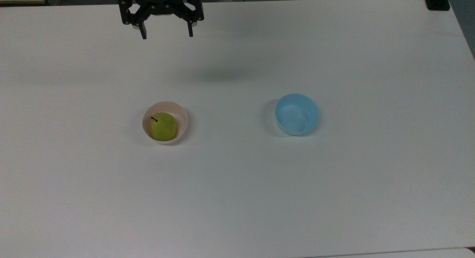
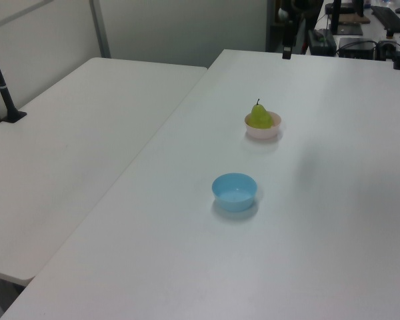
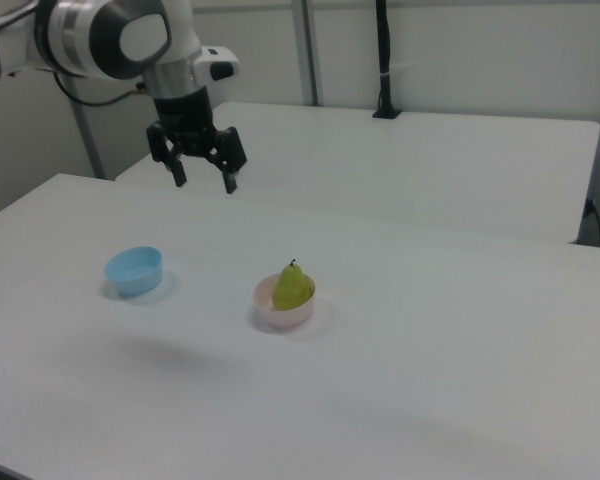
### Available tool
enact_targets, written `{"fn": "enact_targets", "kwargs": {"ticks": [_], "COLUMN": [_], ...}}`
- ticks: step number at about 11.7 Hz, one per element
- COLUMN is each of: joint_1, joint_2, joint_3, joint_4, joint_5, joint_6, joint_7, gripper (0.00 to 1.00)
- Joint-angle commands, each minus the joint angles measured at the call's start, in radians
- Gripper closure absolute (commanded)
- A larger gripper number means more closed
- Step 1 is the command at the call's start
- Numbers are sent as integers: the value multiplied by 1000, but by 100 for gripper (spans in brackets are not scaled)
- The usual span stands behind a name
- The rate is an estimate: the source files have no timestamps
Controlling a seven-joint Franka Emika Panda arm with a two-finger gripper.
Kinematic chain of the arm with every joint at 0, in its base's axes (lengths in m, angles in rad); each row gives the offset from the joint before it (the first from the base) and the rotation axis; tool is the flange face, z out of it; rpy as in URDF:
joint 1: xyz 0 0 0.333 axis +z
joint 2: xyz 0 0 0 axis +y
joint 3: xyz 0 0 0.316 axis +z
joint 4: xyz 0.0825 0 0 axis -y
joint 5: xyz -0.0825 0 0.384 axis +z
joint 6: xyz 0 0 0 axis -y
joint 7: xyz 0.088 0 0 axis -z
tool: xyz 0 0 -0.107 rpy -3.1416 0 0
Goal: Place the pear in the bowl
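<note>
White counter (image 1: 334,195) carries everything. Black two-finger gripper (image 1: 166,31) hangs wide open and empty, well clear above the small yellow-green pear (image 1: 162,126) sitting inside the pale pink plastic bowl (image 1: 182,118). Little risk remains; only a careless return sweep could knock it.

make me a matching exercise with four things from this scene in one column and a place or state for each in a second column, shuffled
Column 1:
1. pear
2. pink bowl
3. blue bowl
4. gripper

Column 2:
A. open, raised above the table, holding nothing
B. empty, on the top view's right
C. sitting upright inside a bowl, stem up
D. holding a fruit, on the top view's left

Pairs: 1-C, 2-D, 3-B, 4-A
</note>
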Motion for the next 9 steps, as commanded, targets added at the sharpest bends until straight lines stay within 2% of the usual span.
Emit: {"fn": "enact_targets", "kwargs": {"ticks": [1,9], "joint_1": [13,35], "joint_2": [-32,-28], "joint_3": [-8,-7], "joint_4": [-38,-46], "joint_5": [93,89], "joint_6": [-6,-1], "joint_7": [37,26], "gripper": [0,0]}}
